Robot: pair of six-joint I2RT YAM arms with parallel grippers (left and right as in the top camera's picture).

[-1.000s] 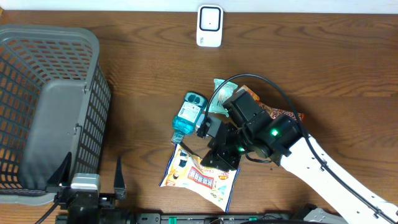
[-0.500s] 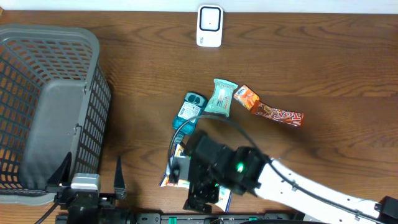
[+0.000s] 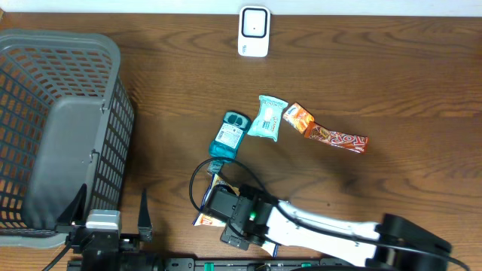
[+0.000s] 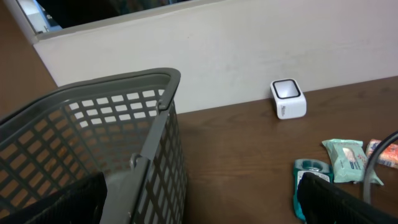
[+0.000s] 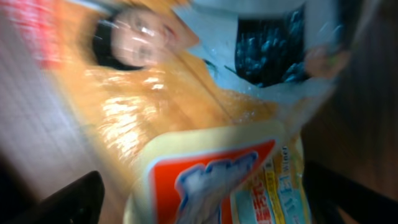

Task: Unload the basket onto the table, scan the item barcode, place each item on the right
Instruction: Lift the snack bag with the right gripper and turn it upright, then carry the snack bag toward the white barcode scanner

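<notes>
Hovering low at the near edge of the brown wooden counter point(image 3: 407, 83), the right gripper point(image 5: 205, 198) stands released, jaws spread wide. It is close over the glossy yellow-and-orange snack packet point(image 5: 186, 130), which lies flat on the counter with nothing gripping it. From above, the white arm point(image 3: 316, 224) hides most of that packet. The left gripper point(image 3: 109, 205) is also released and empty, sitting just beside the grey plastic mesh basket point(image 3: 120, 128). A small white scanner point(image 3: 254, 31) stands at the far edge, well apart from the packet. Between them lie a teal flat bottle point(image 3: 230, 134), a pale green wrapped pack point(image 3: 267, 118) and an orange candy bar wrapper point(image 3: 331, 135).
</notes>
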